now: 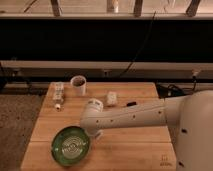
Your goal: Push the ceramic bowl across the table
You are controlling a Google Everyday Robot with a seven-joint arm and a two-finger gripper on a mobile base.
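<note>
Camera view: the white arm reaches in from the right across the wooden surface (140, 145), and the gripper (93, 134) sits low against the right rim of the ceramic bowl (70, 145). Whether it is clenched or released, I cannot tell. That green bowl lies near the front-left corner. Behind stand a white cup (78, 85), a small bottle (58, 94) and a pale packet (112, 98).

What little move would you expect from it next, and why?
Probably a gentle nudge leftward. The tool, at the end of the white arm, sits low against the right rim of the ceramic bowl, which lies near the front left of the table, leaving only limited room to slide.
</note>
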